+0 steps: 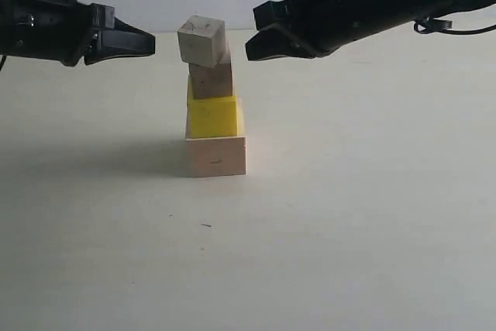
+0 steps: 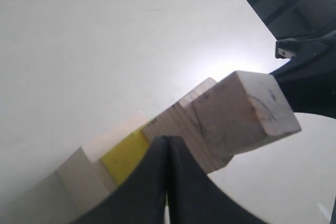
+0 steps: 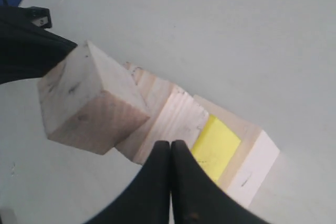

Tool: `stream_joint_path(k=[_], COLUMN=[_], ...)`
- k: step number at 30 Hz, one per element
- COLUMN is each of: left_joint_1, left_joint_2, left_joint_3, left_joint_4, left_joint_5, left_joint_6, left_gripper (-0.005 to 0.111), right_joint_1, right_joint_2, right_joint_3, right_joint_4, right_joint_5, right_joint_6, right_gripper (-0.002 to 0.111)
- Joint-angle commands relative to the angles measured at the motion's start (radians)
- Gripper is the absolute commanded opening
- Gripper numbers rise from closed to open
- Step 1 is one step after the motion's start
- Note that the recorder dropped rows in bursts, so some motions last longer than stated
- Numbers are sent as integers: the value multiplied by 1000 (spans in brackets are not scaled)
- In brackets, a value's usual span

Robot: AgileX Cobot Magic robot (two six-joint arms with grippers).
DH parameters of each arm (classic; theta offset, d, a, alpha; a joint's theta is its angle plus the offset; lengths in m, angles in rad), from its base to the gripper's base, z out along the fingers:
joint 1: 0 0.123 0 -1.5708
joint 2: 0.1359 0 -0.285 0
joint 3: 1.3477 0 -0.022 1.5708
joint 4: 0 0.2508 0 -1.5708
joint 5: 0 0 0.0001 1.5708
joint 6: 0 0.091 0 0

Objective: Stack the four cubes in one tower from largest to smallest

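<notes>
The tower stands mid-table: large pale wooden cube at the base, yellow cube on it, small brownish cube above, and the smallest pale cube on top, twisted and overhanging to the left. My left gripper hovers shut just left of the top cube, apart from it. Just right of the top cube hangs my right gripper, shut and holding nothing. In the left wrist view the shut fingertips point at the brownish cube. In the right wrist view the shut tips point at the column.
The pale table spreads around the tower with no other objects on it. Both black arms reach in at the height of the tower's top.
</notes>
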Motion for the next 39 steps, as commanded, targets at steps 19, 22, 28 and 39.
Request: stream_joint_path(k=[19, 22, 28, 39], left_joint_1=[-52, -60, -60, -60], left_joint_2=[-7, -5, -5, -5], left_joint_3=[-6, -6, -6, -6], left_joint_4=[-72, -70, -67, -71], left_joint_5=[69, 50, 43, 43], left_joint_6=[48, 48, 48, 48], left_gripper=[0, 0, 0, 0], right_joint_1=[2, 2, 2, 2], right_joint_2=[-33, -33, 4, 25], right_joint_3=[-9, -9, -9, -9], right_joint_4=[102, 102, 134, 165], right_joint_5=[100, 91, 100, 111], right_joint_6=[-44, -46, -69, -98], right_gripper=[0, 0, 0, 0])
